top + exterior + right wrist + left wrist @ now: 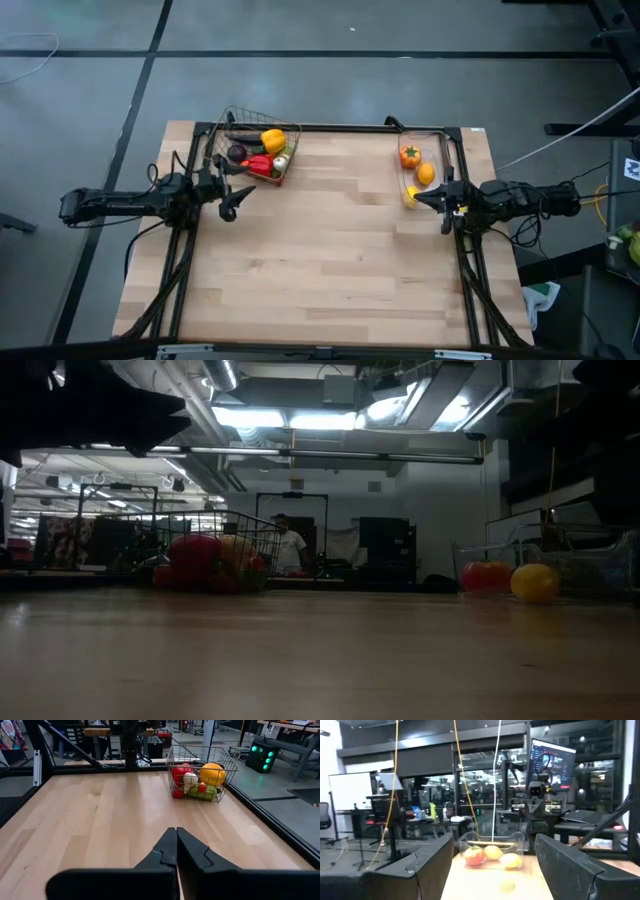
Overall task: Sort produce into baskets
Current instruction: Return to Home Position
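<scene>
**Inspector:** Left gripper (236, 203), status?
**Assessor:** It is over the table (330, 270), just beside the basket (232, 115). Its fingers (420, 865) are spread wide with nothing between them.
**Inspector:** Right gripper (176, 842)?
**Assessor:** It is just beside the bin (425, 133), at the end nearer the table's front. Fingers pressed together, holding nothing.
**Inspector:** Produce?
**Assessor:** In the basket: a yellow pepper (272, 138), a red piece (258, 166), a purple piece (237, 153), the garlic (281, 161) and something green underneath. In the bin: a tomato (410, 156), an orange fruit (425, 173) and a yellow fruit (411, 194), in a row
**Inspector:** Containers?
**Assessor:** Both at the far edge, well apart
</scene>
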`<state>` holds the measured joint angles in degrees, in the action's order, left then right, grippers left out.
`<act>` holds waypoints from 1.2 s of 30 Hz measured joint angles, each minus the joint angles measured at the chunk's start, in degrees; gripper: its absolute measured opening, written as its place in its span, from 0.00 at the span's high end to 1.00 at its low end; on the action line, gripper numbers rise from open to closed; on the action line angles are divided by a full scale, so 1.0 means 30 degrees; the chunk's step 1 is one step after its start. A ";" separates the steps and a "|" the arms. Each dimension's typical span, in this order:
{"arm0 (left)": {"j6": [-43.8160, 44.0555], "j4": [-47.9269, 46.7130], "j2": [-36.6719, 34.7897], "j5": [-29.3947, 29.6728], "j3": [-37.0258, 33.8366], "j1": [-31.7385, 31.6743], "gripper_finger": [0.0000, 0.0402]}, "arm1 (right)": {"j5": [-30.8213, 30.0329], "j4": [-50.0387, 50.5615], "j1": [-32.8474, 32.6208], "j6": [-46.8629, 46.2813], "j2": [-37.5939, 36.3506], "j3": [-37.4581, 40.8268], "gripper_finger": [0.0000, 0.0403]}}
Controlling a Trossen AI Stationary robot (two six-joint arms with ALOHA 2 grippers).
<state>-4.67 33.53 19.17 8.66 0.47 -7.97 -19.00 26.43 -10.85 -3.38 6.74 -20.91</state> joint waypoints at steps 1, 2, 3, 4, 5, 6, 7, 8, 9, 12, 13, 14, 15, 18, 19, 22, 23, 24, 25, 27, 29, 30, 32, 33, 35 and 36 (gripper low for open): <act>0.0032 -0.0627 -0.0492 -0.0001 0.0000 -0.0142 0.31 | 0.0000 -0.0007 0.0000 0.0000 0.0000 0.0000 0.99; 0.0053 -0.1320 -0.0913 -0.0005 0.0008 -0.0248 0.31 | 0.0006 -0.0007 0.0000 0.0000 0.0000 0.0000 0.99; 0.0088 -0.2169 -0.1337 -0.0005 0.0015 -0.0318 0.31 | 0.0000 -0.0038 0.0005 -0.0005 0.0000 0.0010 0.99; 0.0145 -0.3098 -0.1777 -0.0005 0.0008 -0.0366 0.31 | 0.0000 -0.0471 0.0000 -0.0015 0.0000 0.0167 0.99; 0.0345 -0.3904 -0.2176 -0.0005 0.0007 -0.0439 0.31 | -0.0005 -0.1204 0.0002 -0.0013 -0.0011 0.0482 0.99; 0.0565 -0.4643 -0.2550 -0.0005 0.0007 -0.0508 0.31 | 0.0009 -0.1893 0.0007 0.0079 -0.0098 0.0867 0.99; 0.0841 -0.5319 -0.2914 -0.0005 0.0007 -0.0548 0.31 | 0.0027 -0.2379 0.0000 0.0248 -0.0234 0.1290 0.99; 0.1072 -0.5965 -0.3224 -0.0002 0.0010 -0.0579 0.31 | 0.0029 -0.2847 0.0004 0.0355 -0.0327 0.1670 0.99; 0.1324 -0.6549 -0.3516 -0.0005 0.0007 -0.0614 0.31 | 0.0030 -0.3401 0.0000 0.0384 -0.0377 0.2004 0.99; 0.2077 -0.7679 -0.4259 -0.0293 0.0015 -0.0591 0.31 | -0.0117 -0.4148 0.0007 0.0348 -0.0596 0.2839 0.99; 0.2195 -0.8183 -0.4537 -0.0557 0.0020 -0.0569 0.31 | -0.0025 -0.4443 0.0007 0.0266 -0.0691 0.3054 0.99; 0.2238 -0.8687 -0.4797 -0.0782 0.0015 -0.0543 0.31 | 0.0122 -0.4590 0.0006 0.0259 -0.0812 0.3221 0.99; 0.2245 -0.9060 -0.4977 -0.0872 0.0015 -0.0494 0.31 | 0.0192 -0.4664 0.0006 0.0255 -0.0968 0.3369 0.99; 0.2286 -1.0047 -0.5671 -0.0864 0.0015 -0.0480 0.31 | 0.0197 -0.4641 0.0007 0.0025 -0.1574 0.3865 0.99; 0.2296 -1.0292 -0.5886 -0.0864 0.0015 -0.0480 0.31 | 0.0197 -0.4649 0.0000 -0.0088 -0.1798 0.3974 0.99; 0.2324 -1.0623 -0.6342 -0.0864 0.0017 -0.0480 0.31 | 0.0184 -0.4870 0.0002 -0.0149 -0.2193 0.4338 0.99; 0.2303 -1.0621 -0.6319 -0.0864 0.0025 -0.0480 0.31 | 0.0187 -0.4886 0.0002 -0.0146 -0.2183 0.4459 0.99; 0.2183 -1.0690 -0.6319 -0.0864 0.0022 -0.0480 0.31 | 0.0200 -0.4881 0.0004 -0.0146 -0.2189 0.4572 0.99; 0.2036 -1.0684 -0.6319 -0.0864 0.0022 -0.0480 0.31 | 0.0197 -0.5234 0.0007 -0.0146 -0.2189 0.4725 0.99; 0.1844 -1.0683 -0.6319 -0.0859 0.0022 -0.0480 0.31 | 0.0202 -0.5930 0.0007 -0.0146 -0.2206 0.5256 0.99; 0.1675 -1.0691 -0.6312 -0.0861 0.0022 -0.0480 0.31 | 0.0317 -0.7129 0.0004 -0.0138 -0.2165 0.5776 0.99; 0.1613 -1.0683 -0.6312 -0.0857 0.0022 -0.0480 0.31 | 0.0629 -0.7650 0.0007 -0.0079 -0.2178 0.5913 0.99; 0.1582 -1.0683 -0.6312 -0.0859 0.0022 -0.0475 0.31 | 0.1342 -0.8610 0.0007 0.0616 -0.2046 0.6223 0.99; 0.1582 -1.0683 -0.6312 -0.0864 0.0022 -0.0480 0.31 | 0.1717 -0.9172 0.0007 0.0840 -0.2061 0.6425 0.99; 0.1597 -1.0677 -0.6312 -0.0864 0.0022 -0.0480 0.31 | 0.2291 -0.9932 0.0004 0.1260 -0.2211 0.6739 0.99; 0.1597 -1.0683 -0.6312 -0.0863 0.0022 -0.0473 0.31 | 0.2410 -0.9927 0.0000 0.1335 -0.2202 0.6747 0.99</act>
<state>0.12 1.48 0.23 6.07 0.54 -9.39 -11.78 -3.35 -10.85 0.63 0.14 -0.67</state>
